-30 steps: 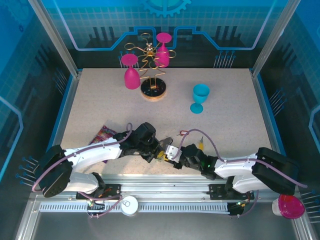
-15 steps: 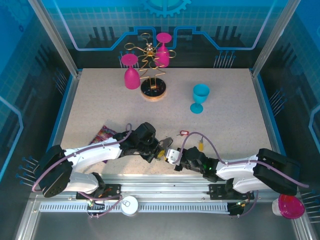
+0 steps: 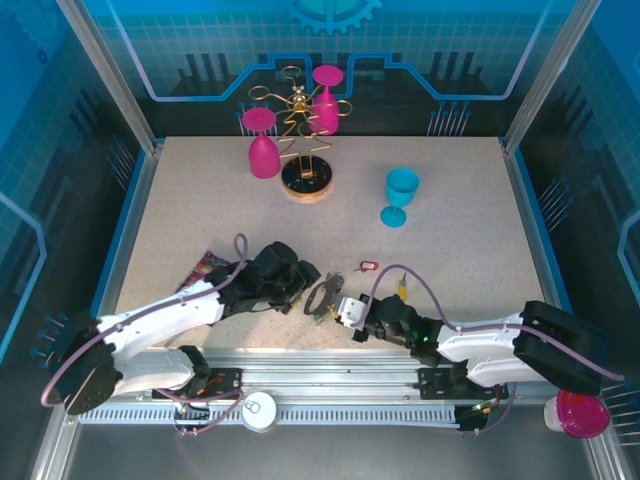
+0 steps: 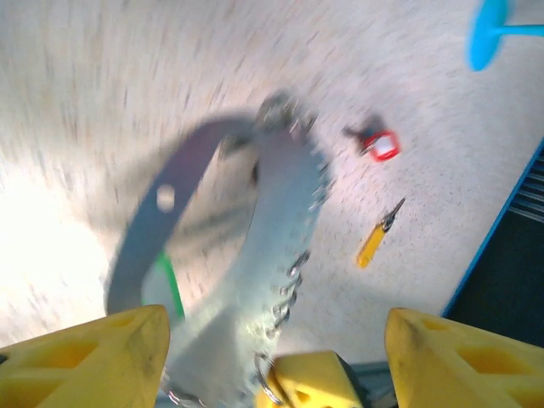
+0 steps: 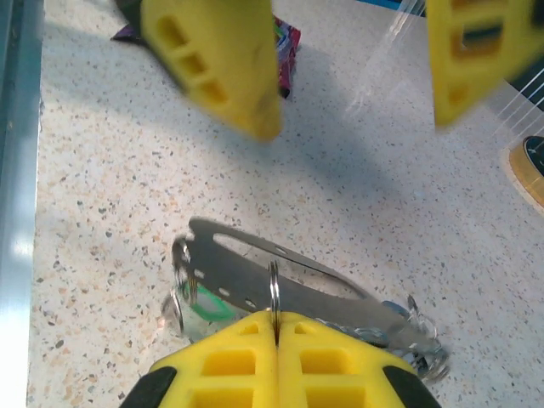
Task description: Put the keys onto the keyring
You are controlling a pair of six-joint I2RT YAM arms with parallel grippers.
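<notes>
The keyring (image 3: 322,297), a grey metal loop with a green tag (image 5: 204,306) and small rings, is held up above the table near the front edge. My right gripper (image 5: 274,327) is shut on one of its small rings, at its near end (image 3: 343,310). My left gripper (image 3: 303,275) hovers open just left of the keyring (image 4: 246,229), its yellow fingers (image 4: 93,357) spread on either side and holding nothing. The red key (image 3: 366,266) and the yellow-orange key (image 3: 401,287) lie loose on the table to the right of the keyring; the left wrist view shows both, red key (image 4: 381,144) and yellow-orange key (image 4: 374,242).
A purple snack packet (image 3: 205,268) lies beside the left arm. A blue cup (image 3: 400,195) stands at mid-right. At the back, a wire stand (image 3: 305,170) carries pink glasses (image 3: 262,145). Both arms crowd the table's front edge.
My left gripper has opened, let go of the keyring and drawn back to the left. My right gripper has closed onto a small ring of the keyring.
</notes>
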